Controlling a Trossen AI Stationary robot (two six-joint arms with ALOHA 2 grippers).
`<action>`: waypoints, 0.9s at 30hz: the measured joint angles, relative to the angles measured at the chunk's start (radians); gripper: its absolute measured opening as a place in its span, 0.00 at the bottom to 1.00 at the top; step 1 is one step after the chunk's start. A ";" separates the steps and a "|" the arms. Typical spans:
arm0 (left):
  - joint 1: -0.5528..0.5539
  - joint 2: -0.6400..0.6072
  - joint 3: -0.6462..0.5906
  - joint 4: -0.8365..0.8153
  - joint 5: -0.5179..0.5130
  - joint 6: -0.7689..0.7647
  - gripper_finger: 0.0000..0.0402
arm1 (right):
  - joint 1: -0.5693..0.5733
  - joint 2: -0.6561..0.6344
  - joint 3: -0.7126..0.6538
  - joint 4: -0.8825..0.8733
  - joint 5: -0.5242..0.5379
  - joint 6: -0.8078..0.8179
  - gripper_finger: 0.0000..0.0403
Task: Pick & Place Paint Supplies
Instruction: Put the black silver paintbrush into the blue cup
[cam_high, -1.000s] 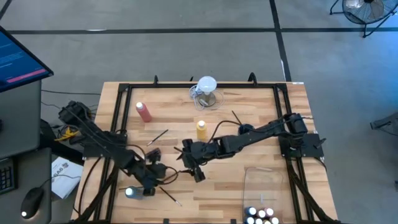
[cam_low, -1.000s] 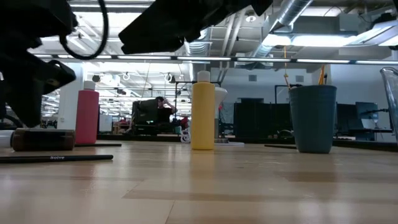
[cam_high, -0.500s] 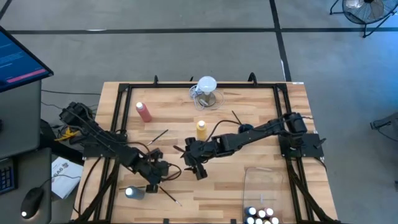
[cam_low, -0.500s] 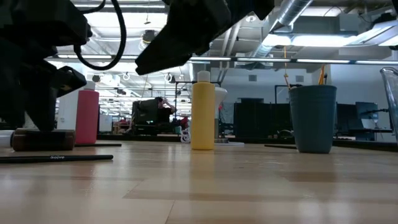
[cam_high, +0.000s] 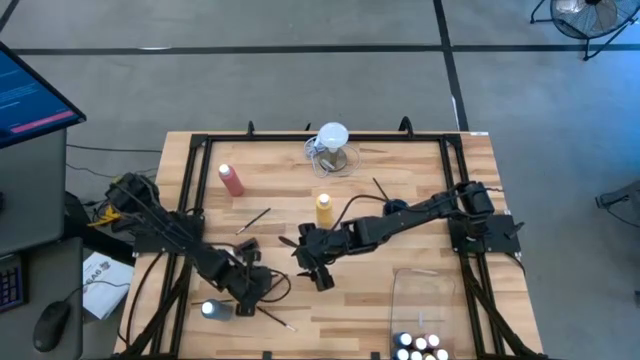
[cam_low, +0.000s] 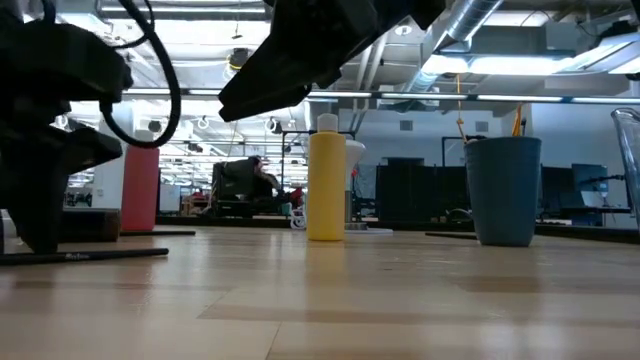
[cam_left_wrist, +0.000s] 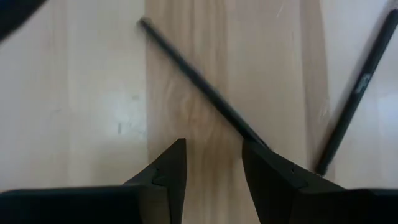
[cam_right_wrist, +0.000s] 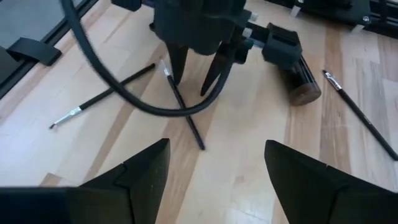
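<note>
Clear bin (cam_high: 428, 300), right of yellow bottle (cam_high: 324, 208), holds white-capped bottles (cam_high: 420, 346). Left gripper (cam_left_wrist: 211, 165) part-open over a brush (cam_left_wrist: 199, 90), now lower than before. Right gripper (cam_right_wrist: 214, 165) open, slightly lower.

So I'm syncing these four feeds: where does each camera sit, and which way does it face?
High view: overhead, straight down on the table; both arms show.
Low view: at tabletop height, level across to the yellow bottle; arms hang from above.
Left wrist view: on the left arm, facing down past the left gripper at a paintbrush.
Right wrist view: on the right arm, past the right gripper toward the left gripper.
Shared: both wrist views show that paintbrush.
</note>
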 joint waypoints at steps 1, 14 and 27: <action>-0.003 0.001 0.011 -0.007 -0.011 0.003 0.32 | 0.002 0.000 0.000 0.004 0.000 0.000 0.63; -0.007 -0.141 0.056 -0.137 -0.114 -0.029 0.32 | 0.002 0.000 0.000 0.000 0.000 0.007 0.63; -0.027 0.024 0.119 -0.107 -0.096 -0.033 0.32 | 0.000 0.000 0.000 -0.012 0.000 0.007 0.63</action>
